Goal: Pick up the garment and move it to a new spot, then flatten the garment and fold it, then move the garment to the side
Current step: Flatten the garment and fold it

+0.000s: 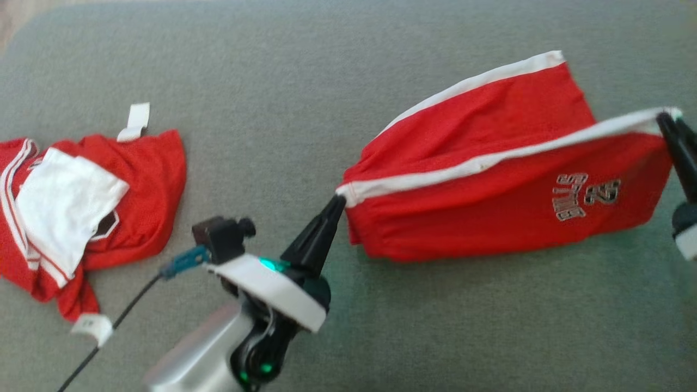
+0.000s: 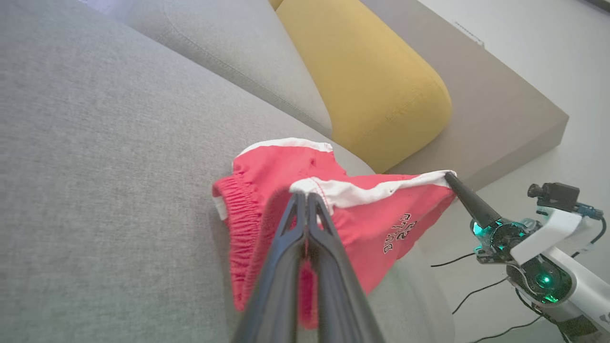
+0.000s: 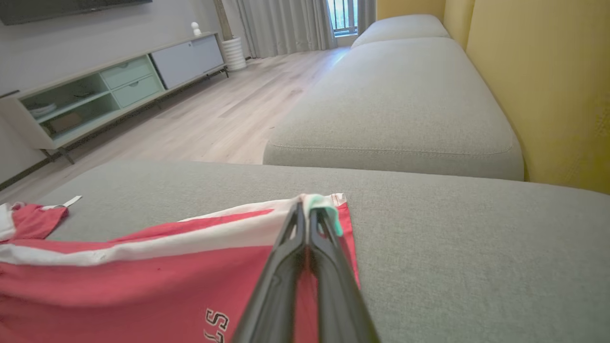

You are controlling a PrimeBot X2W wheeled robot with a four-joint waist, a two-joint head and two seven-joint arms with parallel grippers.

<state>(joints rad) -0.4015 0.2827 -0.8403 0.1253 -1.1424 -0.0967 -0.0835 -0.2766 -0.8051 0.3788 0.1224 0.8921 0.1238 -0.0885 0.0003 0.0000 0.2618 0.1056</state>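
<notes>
The garment [image 1: 490, 179] is a pair of red shorts with white trim and a grey number print, stretched out just above the grey sofa seat. My left gripper [image 1: 338, 200] is shut on the white-trimmed corner at its left end. My right gripper [image 1: 665, 117] is shut on the opposite white-trimmed corner at the right. In the left wrist view my left gripper [image 2: 305, 194] pinches the white hem of the shorts [image 2: 371, 214], and the right gripper [image 2: 450, 177] holds the far corner. From the right wrist, my right gripper [image 3: 305, 205] clamps the hem of the shorts [image 3: 143, 281].
A second red and white garment [image 1: 81, 207] lies crumpled at the left of the seat. A yellow cushion [image 2: 376, 81] stands behind the sofa seat [image 1: 305, 92]. A cable [image 1: 109, 321] trails from the left wrist. Wooden floor [image 3: 214, 109] and a low cabinet [image 3: 109, 85] lie beyond.
</notes>
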